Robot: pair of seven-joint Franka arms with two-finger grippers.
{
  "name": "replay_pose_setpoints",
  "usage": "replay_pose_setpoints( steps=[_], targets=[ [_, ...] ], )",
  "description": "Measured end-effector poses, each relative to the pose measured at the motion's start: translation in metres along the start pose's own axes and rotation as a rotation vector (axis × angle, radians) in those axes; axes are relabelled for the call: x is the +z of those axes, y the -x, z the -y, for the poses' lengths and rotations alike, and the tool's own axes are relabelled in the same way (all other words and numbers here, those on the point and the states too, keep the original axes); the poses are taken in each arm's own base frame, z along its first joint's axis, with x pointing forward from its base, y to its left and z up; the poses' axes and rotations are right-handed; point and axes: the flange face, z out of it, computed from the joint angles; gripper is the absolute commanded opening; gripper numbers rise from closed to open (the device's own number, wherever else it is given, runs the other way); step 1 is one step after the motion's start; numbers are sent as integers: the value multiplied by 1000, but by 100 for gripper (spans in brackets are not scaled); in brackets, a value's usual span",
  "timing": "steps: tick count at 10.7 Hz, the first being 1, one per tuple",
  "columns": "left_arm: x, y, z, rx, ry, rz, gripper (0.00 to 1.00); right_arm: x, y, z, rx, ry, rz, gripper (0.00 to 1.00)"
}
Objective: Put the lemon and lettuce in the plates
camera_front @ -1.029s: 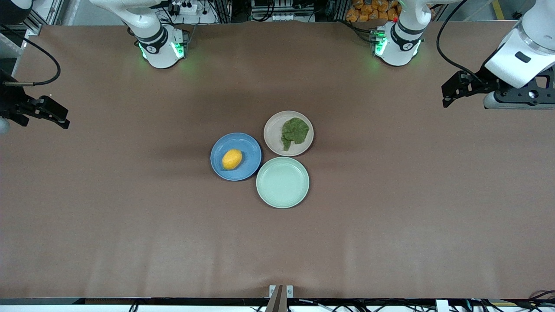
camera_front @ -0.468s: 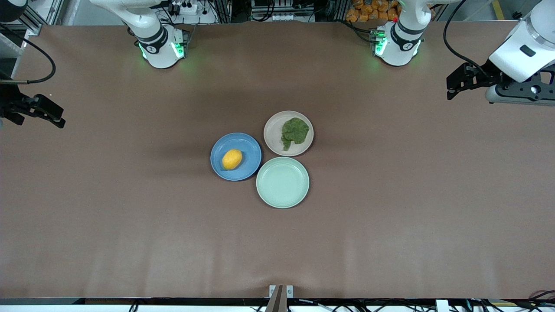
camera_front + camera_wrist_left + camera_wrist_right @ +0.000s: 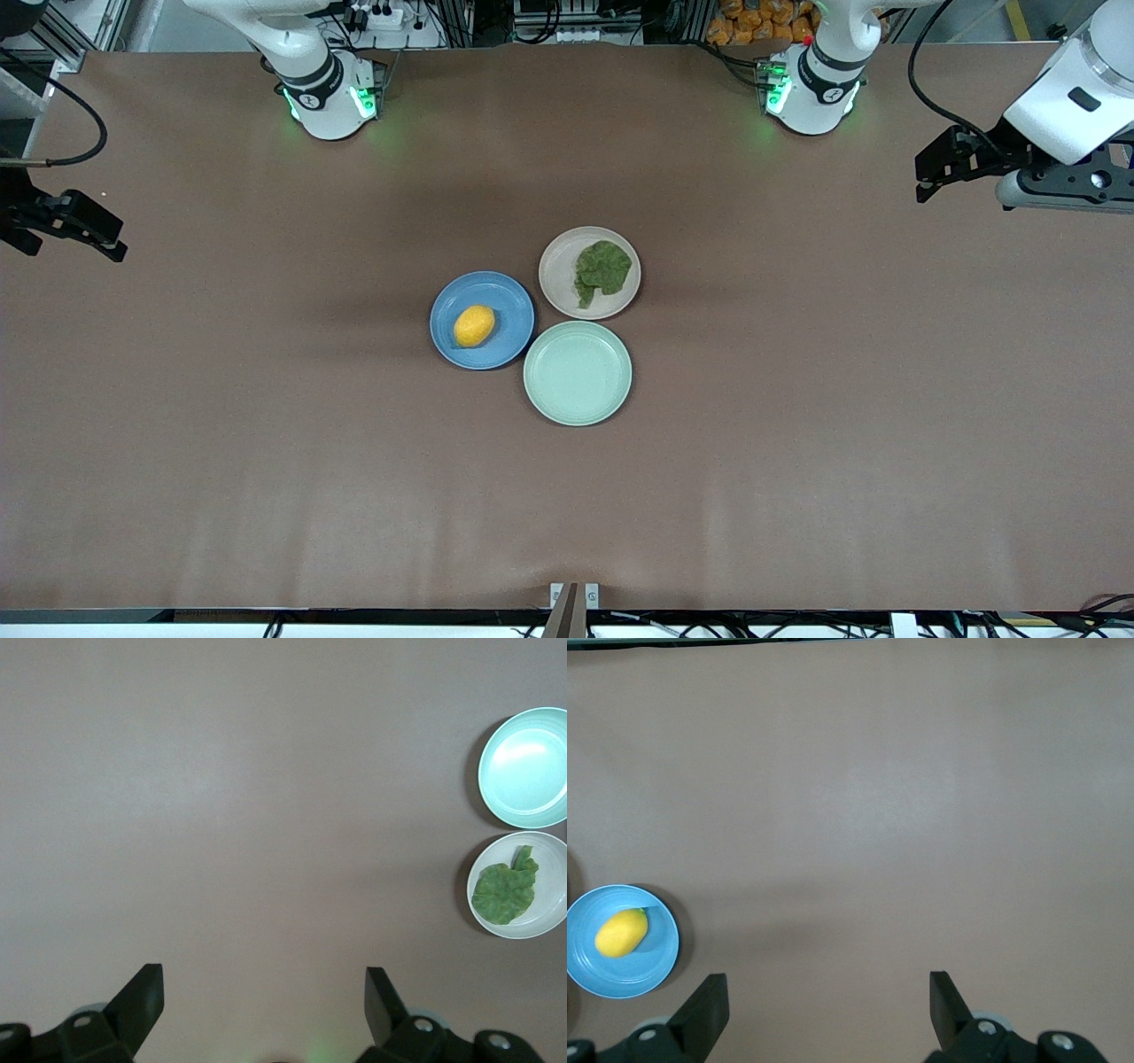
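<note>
Brown cloth covers the whole table (image 3: 266, 461), and three plates sit clustered near its middle. On the blue plate (image 3: 509, 306), at the right arm's side of the cluster, lies the lemon (image 3: 474, 325). On the beige plate (image 3: 556, 270), the one farthest from the front camera, lies the lettuce (image 3: 602, 270), spread over the part of the plate toward the left arm's end. A mint-green plate (image 3: 578, 373) sits nearest the front camera, its rim just beside both others. The left gripper (image 3: 930, 173) hangs over the left arm's end of the table, well apart from the plates, its fingers (image 3: 142, 997) spread wide and holding nothing. The right gripper (image 3: 93, 232) hangs over the right arm's end of the table, likewise well apart from the plates, its fingers (image 3: 704, 1005) spread wide and holding nothing.
</note>
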Motion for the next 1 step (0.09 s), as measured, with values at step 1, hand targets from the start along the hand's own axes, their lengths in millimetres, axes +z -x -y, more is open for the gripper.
replay_pose_setpoints(
  steps=[1],
  targets=[
    [0,0,0,0,0,0,100,1,-1,0,0,0,-4,100]
  ],
)
